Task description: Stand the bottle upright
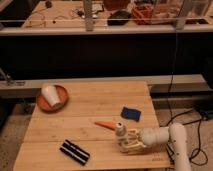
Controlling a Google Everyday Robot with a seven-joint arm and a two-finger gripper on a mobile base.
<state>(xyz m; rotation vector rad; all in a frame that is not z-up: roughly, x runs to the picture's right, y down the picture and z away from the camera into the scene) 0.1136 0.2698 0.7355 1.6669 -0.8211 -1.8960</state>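
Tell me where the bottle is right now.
In the camera view the bottle sits near the front right of the wooden table, at the tool, just beside the carrot and in front of the blue sponge.

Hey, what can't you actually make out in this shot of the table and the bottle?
- Bottle, camera view: only the cap end shows; the tool covers its lower body, so its contact with the table is hidden.
- Carrot: its right end disappears behind the bottle.
- Arm: cut off by the bottom edge.
- Cup in the bowl: too blurred to tell whether anything is inside.
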